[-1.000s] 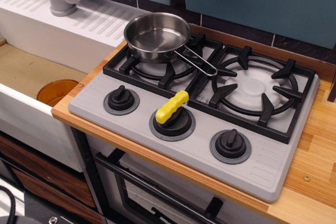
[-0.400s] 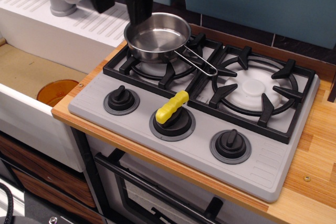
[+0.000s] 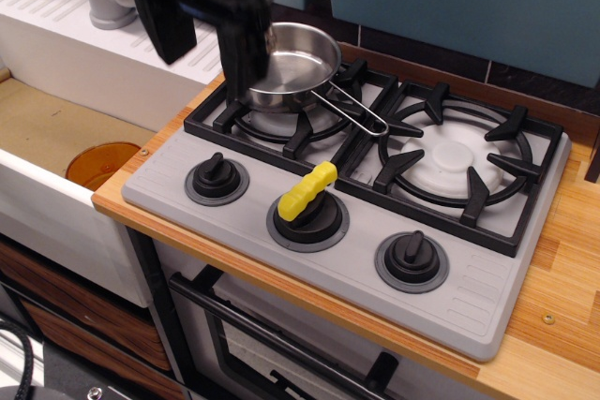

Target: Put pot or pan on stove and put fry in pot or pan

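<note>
- One fry [image 3: 307,191] lies across the middle knob [image 3: 308,215], long axis diagonal, down-right of your hand [image 3: 204,39].
- Hand is released, empty, above the pan [image 3: 298,65] on the stove [image 3: 487,288]'s left burner.

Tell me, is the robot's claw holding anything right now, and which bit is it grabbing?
Nothing. The gripper hangs open by the pan's left rim, with nothing between its fingers. The yellow fry lies on the middle knob.

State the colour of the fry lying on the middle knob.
Bright yellow. The fry shows clearly in the observation.image view, resting across the black middle knob.
</note>
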Motion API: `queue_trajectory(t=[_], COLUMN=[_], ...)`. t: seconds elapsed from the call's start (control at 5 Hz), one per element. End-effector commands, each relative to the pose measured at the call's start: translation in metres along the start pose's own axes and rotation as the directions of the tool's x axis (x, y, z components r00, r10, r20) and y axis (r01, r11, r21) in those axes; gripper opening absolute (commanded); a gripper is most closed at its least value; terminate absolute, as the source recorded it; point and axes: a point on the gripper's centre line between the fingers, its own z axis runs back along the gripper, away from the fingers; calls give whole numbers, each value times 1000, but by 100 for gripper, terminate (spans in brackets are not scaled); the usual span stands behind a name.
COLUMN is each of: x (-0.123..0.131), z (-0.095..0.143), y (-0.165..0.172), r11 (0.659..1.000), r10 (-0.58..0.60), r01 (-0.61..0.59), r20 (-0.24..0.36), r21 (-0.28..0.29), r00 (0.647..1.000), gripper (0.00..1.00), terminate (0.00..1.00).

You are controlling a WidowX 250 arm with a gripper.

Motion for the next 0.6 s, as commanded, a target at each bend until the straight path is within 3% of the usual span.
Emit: queue_trajectory(t=[0.0,0.4], x=[5,8], z=[-12,-29], y=[-7,-13], r11=[986,991], r10=[-54,-59], r01=[46,51], r20=[49,56], r21=[160,127], r00=[997,997], gripper=[100,100], terminate=[0,0])
